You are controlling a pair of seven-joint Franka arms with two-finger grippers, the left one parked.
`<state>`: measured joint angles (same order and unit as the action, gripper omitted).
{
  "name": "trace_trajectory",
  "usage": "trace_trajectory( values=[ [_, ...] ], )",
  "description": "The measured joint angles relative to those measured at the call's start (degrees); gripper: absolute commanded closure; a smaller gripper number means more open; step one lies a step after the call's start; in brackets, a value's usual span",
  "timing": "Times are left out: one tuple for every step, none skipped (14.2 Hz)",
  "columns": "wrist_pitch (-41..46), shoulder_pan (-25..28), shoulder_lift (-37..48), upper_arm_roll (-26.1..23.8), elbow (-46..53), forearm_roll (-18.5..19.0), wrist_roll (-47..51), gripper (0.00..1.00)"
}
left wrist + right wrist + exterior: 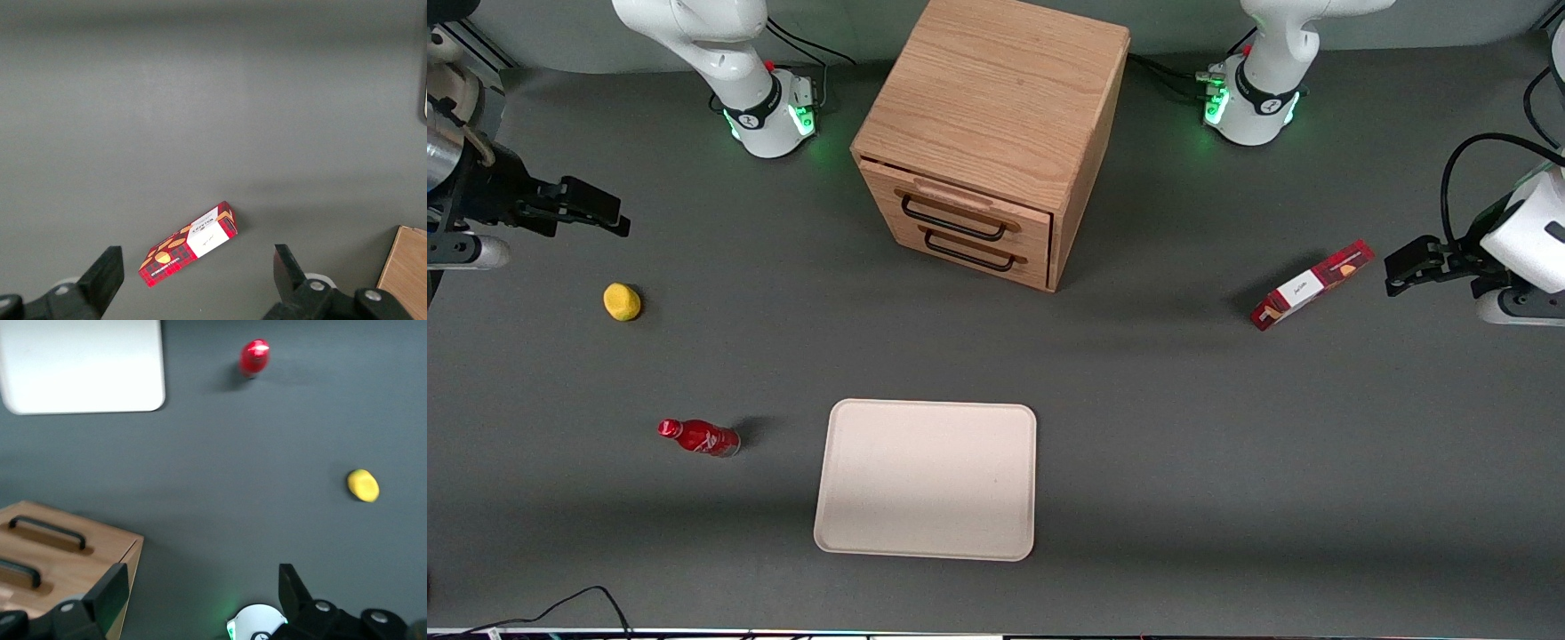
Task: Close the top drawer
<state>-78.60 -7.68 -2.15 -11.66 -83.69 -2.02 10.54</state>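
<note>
The top drawer point(959, 210) is sitting in the wooden cabinet point(996, 107) at the middle of the tabletop point(1227, 462), farther from the front camera than the tray point(927, 478). It is sticking out only slightly, its raised lip and black bar handle point(951, 220) standing just proud of the lower drawer point(983, 255), so only a short push seems to be remaining.

The gripper point(583, 209) is hanging well off toward the working arm's end of the tabletop, above the surface and far from the cabinet, with its jaws spread wide and holding nothing.

The main risk is lying in the approach. The two handles are sitting close together and looking alike, so a low contact would be pressing the lower drawer instead. A push landing on the wire handle or off to one end of the front could be skewing the drawer and jamming it. The cabinet is standing turned on the tabletop, so a push not lined up with its front may be sliding or twisting the whole box. The lemon point(622, 301) and the red bottle point(699, 437) are resting nearer the camera than the gripper, and a low sweep could be knocking the lemon.
</note>
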Motion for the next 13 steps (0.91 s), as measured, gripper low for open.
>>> trace_trajectory(
  values=[
    [-1.76, -0.01, 0.7, 0.65, -2.15, 1.04, 0.28, 0.0],
    [-3.59, -0.01, 1.61, 1.2, -4.76, 1.94, 0.38, 0.0],
    [-5.43, -0.01, 2.71, 1.58, -7.62, 2.68, 0.4, 0.0],
    [-6.99, 0.0, 4.0, 1.91, -10.3, 3.18, 0.47, 0.0],
    [-7.89, 0.0, 5.32, 2.34, -12.42, 3.52, 0.51, 0.0],
    [-8.45, 0.0, 6.56, 2.77, -13.97, 4.12, 0.34, 0.0],
    [-8.74, 0.0, 7.62, 3.07, -15.01, 4.88, -0.7, 0.0],
    [-8.88, 0.0, 8.39, 3.27, -15.6, 5.22, -2.49, 0.0],
    [-8.93, 0.0, 8.92, 3.41, -15.92, 5.28, -3.71, 0.0],
    [-8.94, 0.03, 9.17, 3.69, -16.05, 5.27, -4.46, 0.0],
    [-9.01, 0.04, 9.22, 4.08, -16.05, 5.27, -4.9, 0.0],
    [-9.16, 0.06, 9.21, 4.46, -16.05, 5.27, -5.26, 0.0],
    [-9.33, 0.07, 9.21, 4.63, -16.04, 5.27, -5.39, 0.0]
  ],
)
